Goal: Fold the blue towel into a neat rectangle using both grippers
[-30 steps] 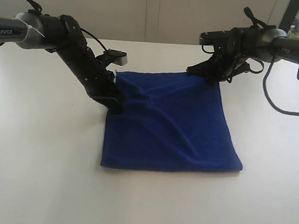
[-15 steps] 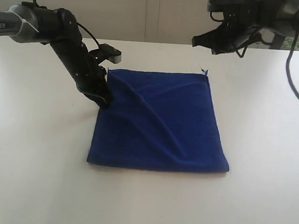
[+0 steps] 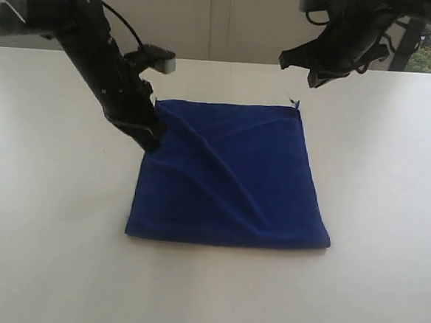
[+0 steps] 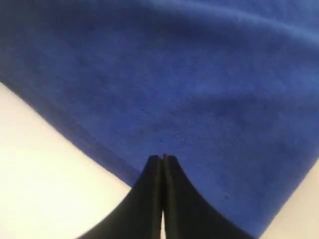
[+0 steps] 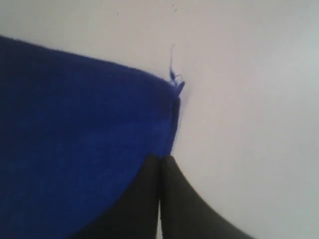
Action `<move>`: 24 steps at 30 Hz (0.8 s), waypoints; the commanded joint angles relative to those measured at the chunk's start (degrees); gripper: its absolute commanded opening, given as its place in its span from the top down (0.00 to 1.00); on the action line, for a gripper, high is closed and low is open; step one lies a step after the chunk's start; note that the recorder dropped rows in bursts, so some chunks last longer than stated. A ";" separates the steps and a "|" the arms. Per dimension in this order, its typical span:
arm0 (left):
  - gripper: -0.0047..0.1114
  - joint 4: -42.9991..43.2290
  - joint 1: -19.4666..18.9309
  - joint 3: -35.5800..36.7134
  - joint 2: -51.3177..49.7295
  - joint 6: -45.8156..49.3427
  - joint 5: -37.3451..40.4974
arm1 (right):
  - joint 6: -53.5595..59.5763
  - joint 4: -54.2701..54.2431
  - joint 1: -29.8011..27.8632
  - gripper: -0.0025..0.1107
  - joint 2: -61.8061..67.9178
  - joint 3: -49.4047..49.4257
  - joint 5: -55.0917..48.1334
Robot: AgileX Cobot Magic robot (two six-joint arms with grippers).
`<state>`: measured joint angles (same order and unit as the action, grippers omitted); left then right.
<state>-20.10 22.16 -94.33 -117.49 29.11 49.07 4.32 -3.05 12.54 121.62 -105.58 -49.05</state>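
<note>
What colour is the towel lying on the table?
The towel is deep royal blue all over. The exterior view shows it best.

From outside we're watching from a raised spot at the near side of the table (image 3: 39, 253), tilted down across the blue towel (image 3: 229, 177) toward the back wall. Our wrist cameras peer along pressed-together jaws. The left gripper (image 4: 163, 158) is tight over the towel's edge. The right gripper (image 5: 160, 158) is higher, over the frayed corner (image 5: 174, 84).
</note>
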 commanded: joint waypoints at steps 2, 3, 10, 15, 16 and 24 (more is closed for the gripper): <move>0.96 -0.81 3.48 8.25 0.19 0.91 -3.52 | 1.72 -0.88 1.07 0.98 -0.65 4.73 2.22; 0.96 -0.81 3.91 8.68 0.19 0.91 -4.38 | 1.72 -0.99 1.07 0.98 -0.65 5.57 2.98; 0.96 3.72 3.92 8.68 -0.17 -0.95 -0.61 | 1.81 -0.99 1.07 0.98 -0.65 8.05 4.84; 0.96 3.91 3.80 10.90 -2.29 -1.12 -0.33 | 1.70 -1.15 1.07 0.98 -0.65 8.05 4.82; 0.96 4.38 3.68 11.64 -2.68 -1.31 -0.75 | 1.70 -1.15 1.07 0.98 -0.65 8.05 4.48; 0.96 15.94 3.68 13.20 -2.62 -10.38 0.27 | 1.70 -1.15 1.07 0.98 -0.65 8.05 2.90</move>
<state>-12.65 26.02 -82.86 -118.89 21.72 46.87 5.59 -4.17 13.71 121.62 -98.10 -45.73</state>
